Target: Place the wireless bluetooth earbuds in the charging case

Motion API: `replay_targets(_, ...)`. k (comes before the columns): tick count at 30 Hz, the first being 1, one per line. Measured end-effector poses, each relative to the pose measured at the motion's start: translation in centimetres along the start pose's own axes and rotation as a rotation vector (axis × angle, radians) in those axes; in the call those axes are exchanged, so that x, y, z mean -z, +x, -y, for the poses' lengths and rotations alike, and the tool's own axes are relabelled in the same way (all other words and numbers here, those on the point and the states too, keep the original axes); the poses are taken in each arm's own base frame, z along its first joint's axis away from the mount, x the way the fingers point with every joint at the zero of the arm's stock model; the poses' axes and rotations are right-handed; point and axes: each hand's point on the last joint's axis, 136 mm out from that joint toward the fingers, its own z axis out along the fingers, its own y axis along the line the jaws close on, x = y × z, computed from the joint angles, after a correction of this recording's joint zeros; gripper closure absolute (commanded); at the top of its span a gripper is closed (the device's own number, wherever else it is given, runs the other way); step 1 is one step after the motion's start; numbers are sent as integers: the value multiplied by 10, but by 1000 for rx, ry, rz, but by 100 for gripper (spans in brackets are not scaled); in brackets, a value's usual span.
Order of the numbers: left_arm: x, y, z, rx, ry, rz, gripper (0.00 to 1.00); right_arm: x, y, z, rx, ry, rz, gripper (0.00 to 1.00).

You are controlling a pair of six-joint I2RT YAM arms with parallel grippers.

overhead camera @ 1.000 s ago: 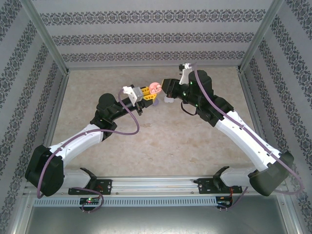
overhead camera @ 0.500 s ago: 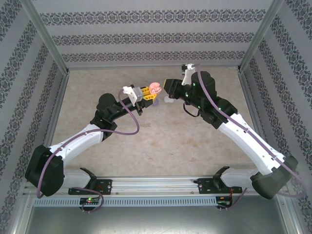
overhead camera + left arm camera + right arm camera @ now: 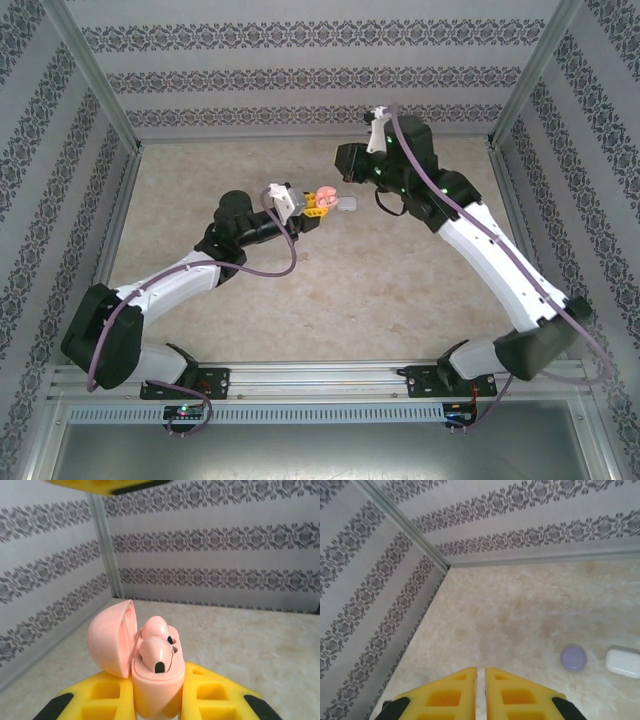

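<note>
Pale pink stemmed earbuds (image 3: 157, 654) sit as a pair in the wells of the small pale pink plastic charging case (image 3: 156, 682), their rounded heads standing proud of the rim. The case's domed lid (image 3: 112, 640) hangs open on its hinge to the left. The left claw (image 3: 155, 707) is clamped tight on the lower body of this case, one yellow finger on each side. From above, the case appears to be held clear of the mottled beige bench (image 3: 300, 290) near its middle.

The right claw (image 3: 481, 677) has its yellow fingers drawn together to a thin slit with nothing between them. It looks down at the bench, where a round purple case (image 3: 573, 658) and a white oblong case (image 3: 623, 662) lie just beside each other.

For the pink pair, only shutting the lid seems left, and the risks lie there. The grip is low on a smooth, curved shell, so a sideways push on the lid could twist the case or squeeze it out of the fingers. If either bud is not fully seated, a closing lid could jam on its head or flick it out onto the bench. A push that misses the lid could catch a bud directly.
</note>
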Motion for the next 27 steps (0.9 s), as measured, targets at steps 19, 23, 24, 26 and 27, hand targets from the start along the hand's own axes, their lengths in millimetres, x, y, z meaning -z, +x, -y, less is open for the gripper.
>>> replay_targets(19, -11, 17, 27, 0, 99, -57, 100, -52, 48, 26, -28, 25, -260, 87)
replay_targets(23, -14, 15, 26, -8, 102, -55, 100, -51, 52, 26, -33, 18, -280, 88)
replay_targets(24, -15, 15, 26, -10, 103, -55, 100, -51, 53, 25, -35, 15, -284, 88)
replay_targets(26, -16, 15, 25, -15, 100, -56, 100, -51, 57, 26, -37, 12, -295, 88)
replay_targets(27, -16, 15, 25, -18, 100, -57, 100, -51, 60, 27, -39, 14, -301, 88)
